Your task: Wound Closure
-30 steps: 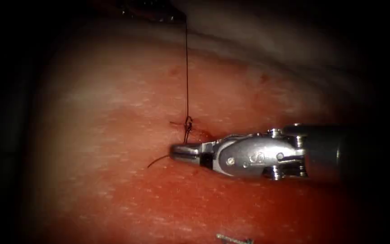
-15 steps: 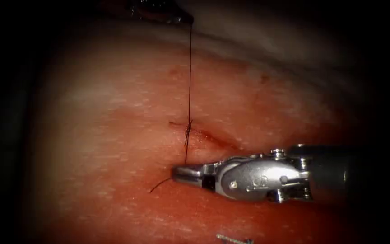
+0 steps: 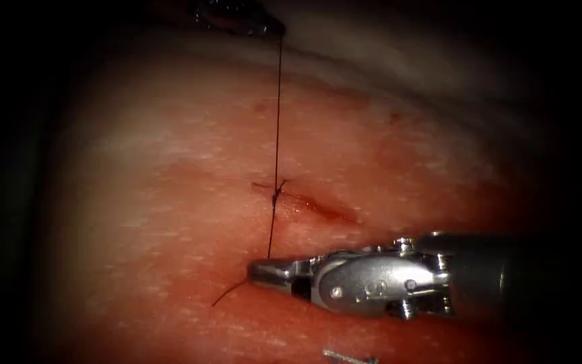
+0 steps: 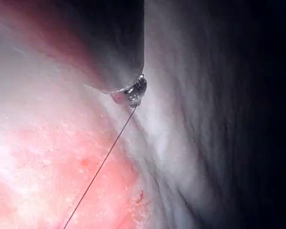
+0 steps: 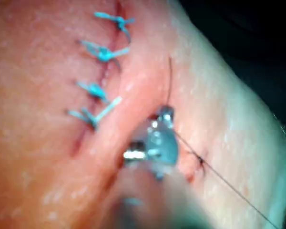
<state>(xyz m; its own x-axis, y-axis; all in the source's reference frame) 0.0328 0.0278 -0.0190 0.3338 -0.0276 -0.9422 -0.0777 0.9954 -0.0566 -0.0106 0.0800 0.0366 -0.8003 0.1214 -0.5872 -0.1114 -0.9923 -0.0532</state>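
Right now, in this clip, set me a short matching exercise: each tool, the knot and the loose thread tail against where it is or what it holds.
Things:
1. right tool
2. left tool
3. knot
4. free tail

States:
A. holds the thread at its far, upper end
B. sits on the cut in the tissue
C. jaws shut on the thread below the knot
D. trails loose to the left of the right tool's tip

Pairs: 1-C, 2-A, 3-B, 4-D
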